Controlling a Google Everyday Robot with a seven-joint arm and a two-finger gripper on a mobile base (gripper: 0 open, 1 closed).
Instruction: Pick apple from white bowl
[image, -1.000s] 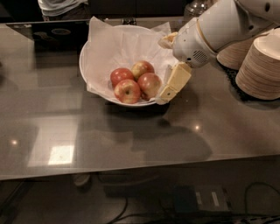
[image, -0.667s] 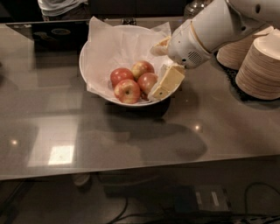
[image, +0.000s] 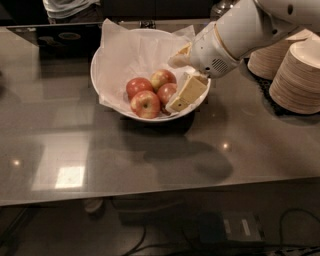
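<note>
The white bowl (image: 107, 55), lined with crinkled white paper, stands on the grey counter and holds several red apples. The rightmost apple (image: 165, 92) lies against the gripper's near finger. Others lie at the left (image: 138, 86), back (image: 162, 77) and front (image: 146, 104); the front one has a yellowish patch round its stem. My gripper (image: 173, 84) reaches in from the right over the bowl's right rim. It is open, with one beige finger (image: 186, 93) low beside the rightmost apple and the other finger (image: 179, 57) above the paper behind it.
Stacks of beige paper plates (image: 297, 77) stand at the right of the counter, close behind my arm (image: 240, 30). A person's torso (image: 65, 7) shows at the far edge. The counter's front edge runs along the bottom, with cables on the floor below.
The gripper has moved left, deeper into the bowl, so its near finger is now beside the rightmost apple. The apples have not moved.
</note>
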